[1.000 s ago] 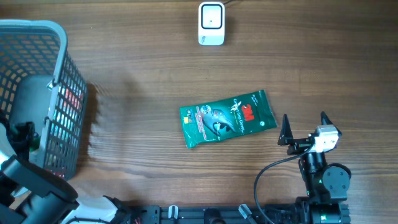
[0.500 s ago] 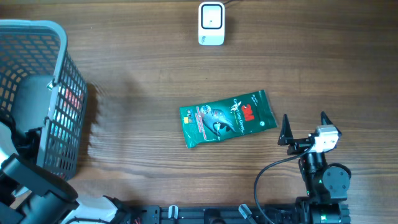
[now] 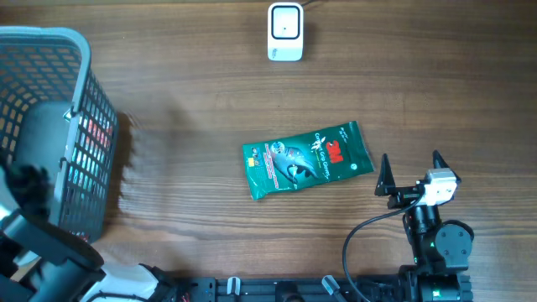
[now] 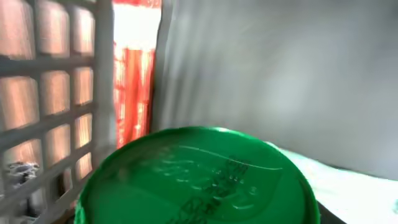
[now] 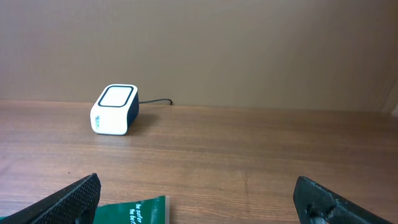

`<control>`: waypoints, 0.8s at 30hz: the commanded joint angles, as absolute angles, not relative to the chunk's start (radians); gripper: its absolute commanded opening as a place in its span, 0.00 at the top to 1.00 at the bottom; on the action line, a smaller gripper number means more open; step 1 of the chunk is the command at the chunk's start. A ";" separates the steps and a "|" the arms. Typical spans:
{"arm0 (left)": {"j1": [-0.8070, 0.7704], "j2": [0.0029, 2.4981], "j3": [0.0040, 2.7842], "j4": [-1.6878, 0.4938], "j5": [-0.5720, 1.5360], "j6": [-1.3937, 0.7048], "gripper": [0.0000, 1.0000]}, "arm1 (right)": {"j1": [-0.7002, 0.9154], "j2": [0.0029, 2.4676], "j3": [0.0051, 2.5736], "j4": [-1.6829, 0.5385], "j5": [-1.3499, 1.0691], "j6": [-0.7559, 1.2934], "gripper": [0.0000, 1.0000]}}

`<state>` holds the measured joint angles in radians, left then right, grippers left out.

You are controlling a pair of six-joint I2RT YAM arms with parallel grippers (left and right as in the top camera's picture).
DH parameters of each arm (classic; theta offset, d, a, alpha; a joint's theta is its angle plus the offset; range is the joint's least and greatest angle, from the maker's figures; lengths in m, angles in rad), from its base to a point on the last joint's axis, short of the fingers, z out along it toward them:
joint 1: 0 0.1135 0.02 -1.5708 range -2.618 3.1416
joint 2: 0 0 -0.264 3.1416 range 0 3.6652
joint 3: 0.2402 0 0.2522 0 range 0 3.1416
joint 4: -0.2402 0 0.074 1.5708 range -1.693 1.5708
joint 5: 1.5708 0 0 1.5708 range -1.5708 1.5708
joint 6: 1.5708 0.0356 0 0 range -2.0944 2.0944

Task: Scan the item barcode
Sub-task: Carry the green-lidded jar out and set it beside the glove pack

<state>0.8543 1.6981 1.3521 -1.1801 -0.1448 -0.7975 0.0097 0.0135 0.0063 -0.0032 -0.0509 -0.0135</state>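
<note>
Green-lidded tub (image 4: 193, 177), seemingly rigid and smooth, in the left basket (image 3: 88, 134), suits a pinch across its rim; left gripper (image 3: 30, 180) fingers closed on it, right gripper (image 3: 410, 161) fingers apart.

Soft even light; green lid (image 4: 196, 180) blurred, glare behind.

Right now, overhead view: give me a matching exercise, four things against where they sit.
Things:
1. white box-shaped barcode scanner
2. green plastic packet
3. grey plastic mesh basket
4. right pincer

Places:
A. middle of the brown wooden table
B. near right, open, holding nothing
C. far side, centre
D. left edge

Pairs: 1-C, 2-A, 3-D, 4-B.
</note>
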 commanded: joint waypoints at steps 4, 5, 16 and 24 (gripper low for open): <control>0.849 1.635 2.044 -1.496 0.092 -0.762 0.64 | 0.008 0.007 0.005 0.001 -0.044 -0.025 0.00; 0.829 1.618 2.112 -1.525 0.121 -0.761 0.64 | 0.008 0.007 0.005 0.001 -0.044 -0.025 0.00; -0.273 1.512 2.152 -1.546 -0.305 -0.872 0.61 | 0.008 0.007 0.005 0.001 -0.044 -0.025 0.00; -0.650 1.773 1.802 -1.447 -0.731 -1.224 0.61 | 0.008 0.007 0.005 0.001 -0.044 -0.025 0.00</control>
<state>-0.6048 1.7077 1.9263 -1.4986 -0.5335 -1.0473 0.0097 0.0135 0.0063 -0.0025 -0.0509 -0.0135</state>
